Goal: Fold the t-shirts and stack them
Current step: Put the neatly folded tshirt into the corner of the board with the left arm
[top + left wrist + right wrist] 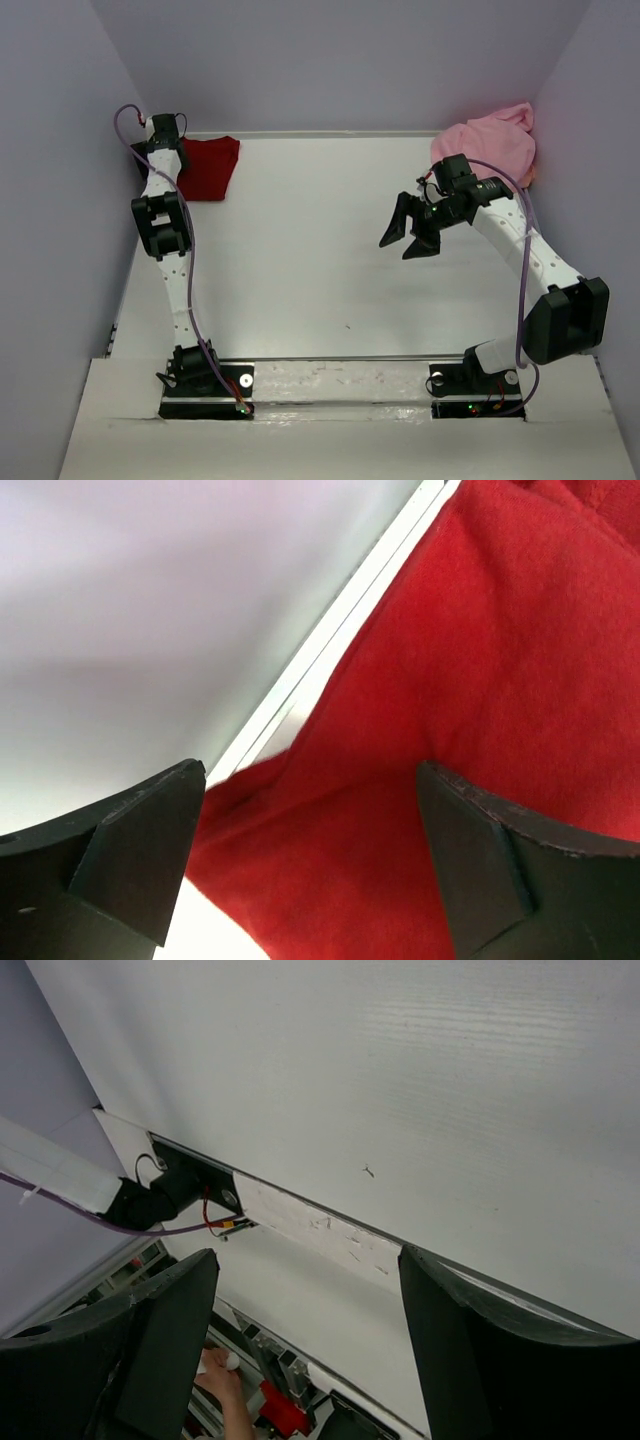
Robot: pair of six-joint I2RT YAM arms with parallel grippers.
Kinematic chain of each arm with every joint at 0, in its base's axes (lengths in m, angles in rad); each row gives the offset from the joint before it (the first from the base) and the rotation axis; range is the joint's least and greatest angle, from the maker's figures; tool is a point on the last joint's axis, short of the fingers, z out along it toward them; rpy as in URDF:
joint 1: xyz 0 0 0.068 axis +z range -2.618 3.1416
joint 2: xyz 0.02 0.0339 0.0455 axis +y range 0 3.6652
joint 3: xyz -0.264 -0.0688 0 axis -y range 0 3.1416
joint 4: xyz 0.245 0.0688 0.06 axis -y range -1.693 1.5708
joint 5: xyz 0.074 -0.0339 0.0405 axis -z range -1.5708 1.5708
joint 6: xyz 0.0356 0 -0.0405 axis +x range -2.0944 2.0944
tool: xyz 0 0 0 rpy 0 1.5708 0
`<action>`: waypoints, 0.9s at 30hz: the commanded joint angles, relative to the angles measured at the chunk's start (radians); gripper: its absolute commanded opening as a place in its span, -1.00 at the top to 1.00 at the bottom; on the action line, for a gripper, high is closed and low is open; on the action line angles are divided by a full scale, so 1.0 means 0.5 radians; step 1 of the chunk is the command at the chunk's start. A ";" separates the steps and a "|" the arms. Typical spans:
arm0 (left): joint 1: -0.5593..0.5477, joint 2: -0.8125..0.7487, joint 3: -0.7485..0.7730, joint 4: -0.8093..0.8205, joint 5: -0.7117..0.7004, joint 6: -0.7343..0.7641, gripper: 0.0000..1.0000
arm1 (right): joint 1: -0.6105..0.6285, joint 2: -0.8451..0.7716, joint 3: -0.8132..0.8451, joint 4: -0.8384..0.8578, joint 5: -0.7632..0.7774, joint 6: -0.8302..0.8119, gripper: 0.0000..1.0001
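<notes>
Bases sit nearest in the top view: the left base [205, 378] and right base [475, 380] are both bolted at the near edge of the bench [320, 260].

From the left base, the left arm [165, 225] reaches straight up the left side to the far left corner. The left gripper [310, 772] is there, mostly hidden by the wrist in the top view. The left wrist view shows its two dark fingers [140, 850] spread wide with nothing pinched between them. The red shirt [470, 680] lies just beyond them, and the bench edge and side wall [150, 600] are to its left. In the top view the red shirt [208, 165] is a flat, compact patch in that far left corner, partly under the wrist. I cannot tell whether the fingertips touch the cloth.

The middle of the bench is bare white.

To the right, the right arm [520, 250] bends in from the right side. The right gripper [410, 237] hangs above the bench right of centre, jaws wide apart and holding nothing. Its wrist view shows the bench surface and things beyond its edge between the fingers [470, 1360].

The pink shirt [490, 145] lies crumpled in a loose heap in the far right corner. It is against the right wall, behind the right wrist and well apart from the red shirt.
</notes>
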 commanded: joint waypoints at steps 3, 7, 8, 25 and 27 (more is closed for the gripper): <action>-0.022 -0.431 -0.144 0.224 -0.005 -0.046 -0.98 | -0.010 0.020 0.034 0.074 -0.055 -0.001 -0.57; -0.071 -0.545 -0.169 0.224 -0.041 -0.024 -0.98 | -0.010 0.051 0.040 0.104 -0.080 -0.001 -0.57; -0.081 -0.566 -0.175 0.227 -0.056 -0.018 -0.98 | -0.010 0.057 0.043 0.105 -0.086 -0.001 -0.57; -0.102 -0.603 -0.445 0.071 0.170 -0.239 1.00 | -0.010 0.106 0.123 0.071 -0.095 -0.025 -0.56; -0.084 -0.542 -0.390 0.022 0.143 -0.245 1.00 | -0.010 0.103 0.135 0.065 -0.092 -0.025 -0.56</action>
